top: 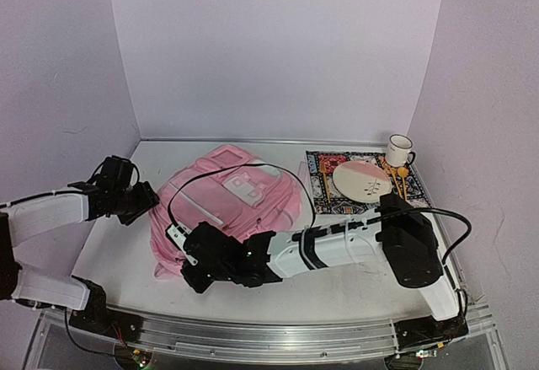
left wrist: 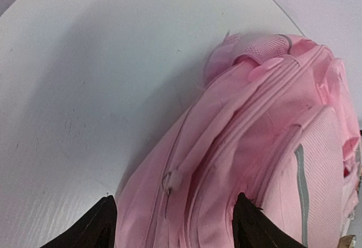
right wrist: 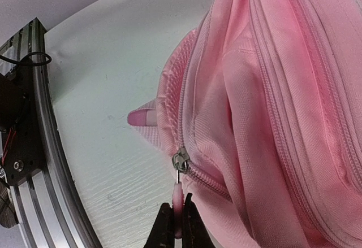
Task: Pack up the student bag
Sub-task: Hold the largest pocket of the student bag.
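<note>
Zipper pull [right wrist: 179, 198] sits pinched between right fingers [right wrist: 165, 230] at student bag's [top: 244, 189] seven o'clock, apparently for unzipping; left fingers [left wrist: 90, 231] gape, empty.

The large soft pink fabric backpack [top: 236, 197] is lying flat on the white bench [top: 118, 252], left of the middle. Just to its right, toward the rear right corner, a patterned rectangular cloth mat [top: 322, 191] is lying on the bench. A round pale plate [top: 360, 180] is sitting on the mat. A white mug [top: 399, 148] is standing at the mat's rear right corner, and orange utensils [top: 399, 180] are lying just right of the plate. The left tool [top: 141, 201] is sitting at the backpack's left side with its fingers spread wide. The right tool [top: 189, 265] is sitting at the backpack's near corner and pinching the small pink zipper pull [right wrist: 178, 196] there.
</note>
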Robot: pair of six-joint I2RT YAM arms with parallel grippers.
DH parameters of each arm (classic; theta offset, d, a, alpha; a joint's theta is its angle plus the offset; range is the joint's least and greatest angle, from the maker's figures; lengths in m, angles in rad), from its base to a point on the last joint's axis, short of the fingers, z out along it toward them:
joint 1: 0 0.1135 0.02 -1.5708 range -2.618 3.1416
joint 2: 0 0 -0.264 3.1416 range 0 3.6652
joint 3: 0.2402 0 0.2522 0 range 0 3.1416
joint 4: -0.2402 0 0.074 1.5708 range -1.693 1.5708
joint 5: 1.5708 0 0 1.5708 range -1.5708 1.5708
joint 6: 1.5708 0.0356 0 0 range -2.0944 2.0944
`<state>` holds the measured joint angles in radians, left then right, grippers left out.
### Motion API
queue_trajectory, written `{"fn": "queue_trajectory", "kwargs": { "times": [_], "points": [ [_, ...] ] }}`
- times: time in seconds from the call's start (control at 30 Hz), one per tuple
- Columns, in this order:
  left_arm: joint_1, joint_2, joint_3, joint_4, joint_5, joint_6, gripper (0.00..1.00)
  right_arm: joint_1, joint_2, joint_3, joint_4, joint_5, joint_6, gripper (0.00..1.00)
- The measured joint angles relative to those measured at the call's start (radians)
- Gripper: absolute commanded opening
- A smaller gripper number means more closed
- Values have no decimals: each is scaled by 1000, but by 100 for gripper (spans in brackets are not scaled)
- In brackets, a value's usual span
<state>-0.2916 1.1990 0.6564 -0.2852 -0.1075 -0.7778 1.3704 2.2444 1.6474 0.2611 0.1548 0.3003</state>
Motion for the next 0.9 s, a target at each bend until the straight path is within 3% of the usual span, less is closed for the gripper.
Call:
{"fn": "queue_trajectory", "kwargs": {
  "times": [0.3, 0.53, 0.73, 0.9],
  "points": [
    [-2, -340, -229, -49, 209, -130, 66, 4, 0, 0, 1, 26, 11, 0],
    [-23, -435, -308, -78, 345, -222, 56, 5, 0, 3, 0, 29, 10, 0],
    [-76, -438, -318, -57, 378, -271, 38, 5, 0, 8, -2, 30, 10, 0],
    [-139, -405, -340, -8, 362, -312, 11, 5, 0, 18, -19, 35, 7, 0]
  ]
}}
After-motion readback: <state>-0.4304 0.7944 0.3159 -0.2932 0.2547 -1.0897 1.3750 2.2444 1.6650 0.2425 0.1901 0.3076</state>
